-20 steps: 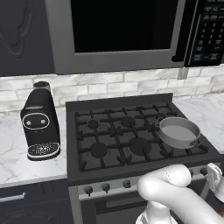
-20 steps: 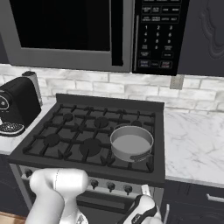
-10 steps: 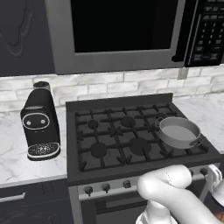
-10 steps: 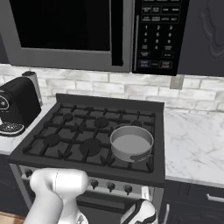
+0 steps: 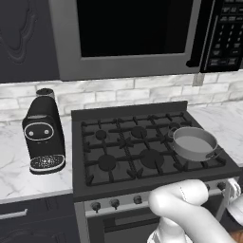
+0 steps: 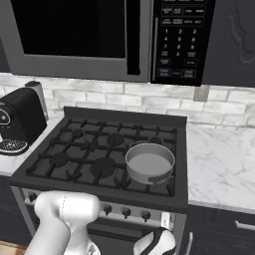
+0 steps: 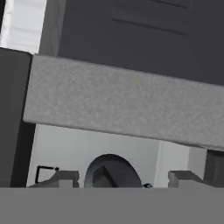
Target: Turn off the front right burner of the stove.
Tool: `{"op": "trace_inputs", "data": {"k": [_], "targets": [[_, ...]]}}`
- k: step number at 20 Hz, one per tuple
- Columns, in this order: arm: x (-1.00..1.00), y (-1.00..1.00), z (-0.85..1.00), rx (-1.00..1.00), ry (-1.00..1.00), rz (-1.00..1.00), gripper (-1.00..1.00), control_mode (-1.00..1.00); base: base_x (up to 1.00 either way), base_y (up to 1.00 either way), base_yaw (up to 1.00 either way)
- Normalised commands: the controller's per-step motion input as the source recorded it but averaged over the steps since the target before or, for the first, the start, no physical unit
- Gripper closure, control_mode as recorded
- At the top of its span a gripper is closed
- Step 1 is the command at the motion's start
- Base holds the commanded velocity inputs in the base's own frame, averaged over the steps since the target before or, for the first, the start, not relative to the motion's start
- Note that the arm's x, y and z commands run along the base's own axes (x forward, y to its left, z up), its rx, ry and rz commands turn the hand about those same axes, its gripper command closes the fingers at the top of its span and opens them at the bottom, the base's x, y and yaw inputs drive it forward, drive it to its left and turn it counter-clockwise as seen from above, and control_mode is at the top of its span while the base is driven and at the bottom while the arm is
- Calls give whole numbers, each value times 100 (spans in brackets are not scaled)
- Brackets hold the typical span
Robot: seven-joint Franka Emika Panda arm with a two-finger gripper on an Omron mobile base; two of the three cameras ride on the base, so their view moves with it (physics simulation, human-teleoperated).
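Directly ahead of the tool (image 7: 118,179) (jaws spread wide, holding nothing) sits a dark knob (image 7: 111,171) of the stove (image 5: 142,147).

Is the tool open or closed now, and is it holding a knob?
Open. In the hand view the tool has its two fingertips spread wide, either side of a round dark knob, not gripping it.

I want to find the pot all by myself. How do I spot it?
Look under the big microwave for the black stove between the counters. The pot sits at the stove's front right corner. It is round, grey and shiny, and nothing else stands on the dark burners.
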Motion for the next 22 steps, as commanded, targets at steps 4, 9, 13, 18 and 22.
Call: {"op": "trace_inputs", "data": {"k": [4,9,13,18,22], "targets": [[0,4,31,14,0,-3,100,-100,0,0,0],[0,30,10,12,-14,-1,100,-100,0,0,0],[0,37,7,11,-21,0,100,-100,0,0,0],[5,56,19,9,-21,0,100,-100,0,0,0],[13,65,33,11,-12,0,100,-100,0,0,0]]}}
